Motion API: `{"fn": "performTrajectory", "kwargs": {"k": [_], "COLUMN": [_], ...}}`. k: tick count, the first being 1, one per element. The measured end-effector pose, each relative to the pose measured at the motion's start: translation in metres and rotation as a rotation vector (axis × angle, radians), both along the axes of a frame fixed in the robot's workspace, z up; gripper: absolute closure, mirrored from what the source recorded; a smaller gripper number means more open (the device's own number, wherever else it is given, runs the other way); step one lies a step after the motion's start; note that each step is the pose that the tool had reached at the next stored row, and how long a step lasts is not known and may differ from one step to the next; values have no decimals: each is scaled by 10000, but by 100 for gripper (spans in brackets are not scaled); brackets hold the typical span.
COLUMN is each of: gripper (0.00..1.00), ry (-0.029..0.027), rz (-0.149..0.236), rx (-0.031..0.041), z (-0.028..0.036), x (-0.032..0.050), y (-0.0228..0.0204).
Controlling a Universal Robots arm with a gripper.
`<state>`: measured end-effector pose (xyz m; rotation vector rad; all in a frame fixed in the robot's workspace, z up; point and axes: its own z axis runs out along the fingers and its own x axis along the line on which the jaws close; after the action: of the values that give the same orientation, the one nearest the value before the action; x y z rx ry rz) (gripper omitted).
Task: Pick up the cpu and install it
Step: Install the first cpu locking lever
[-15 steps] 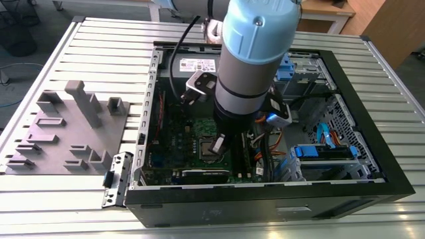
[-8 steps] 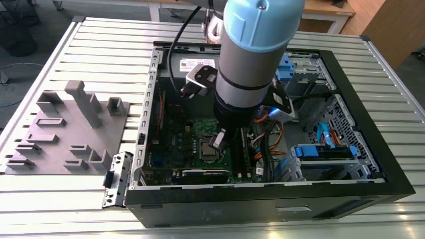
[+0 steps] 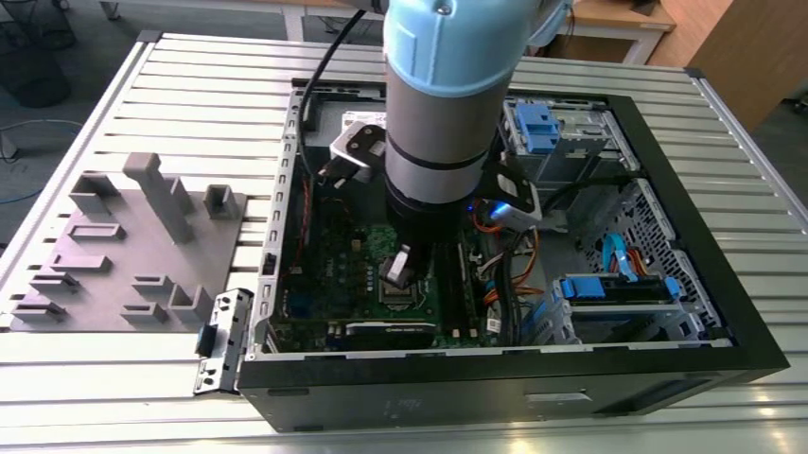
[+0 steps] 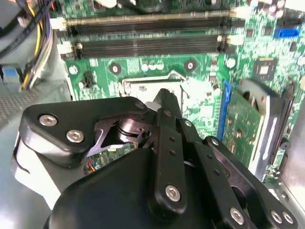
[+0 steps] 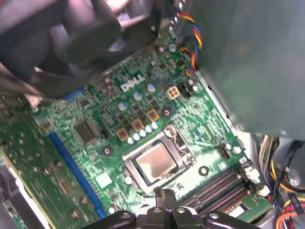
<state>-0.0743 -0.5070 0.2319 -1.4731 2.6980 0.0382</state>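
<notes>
Pincer [image 5: 162, 196] just beside the cpu [image 5: 155, 163] seated in its socket frame [image 5: 183, 143].

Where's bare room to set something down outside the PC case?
Bare slats on the slatted table border the grey fixture block and the case's front wall. Inside it's crowded: arm, cables, drive bays around the cpu.

Exterior view: high, looking down at an angle on the open computer case [image 3: 505, 359] lying on the slatted bench [image 3: 189, 76], arm in mid-frame. Both wrist views: close above the motherboard [image 5: 109, 124], from opposite sides of the claw [image 4: 164, 102]. Shared: the CPU socket [image 5: 155, 164].
</notes>
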Motion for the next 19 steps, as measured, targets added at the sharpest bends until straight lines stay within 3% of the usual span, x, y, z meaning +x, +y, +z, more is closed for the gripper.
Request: {"fn": "performTrajectory", "kwargs": {"k": [2,4,7,14,19], "gripper": [89,89,89,89,89], "ry": [-79,-116,-117,-117,-118], "rz": [-2,-1,-3,-15,-18], "rx": [0,-1,-2,-1,0], "z": [-1,-1,65,364,388], "x": [-46,-60,-61,-61,-61], "y": [0,1,1,2,2]}}
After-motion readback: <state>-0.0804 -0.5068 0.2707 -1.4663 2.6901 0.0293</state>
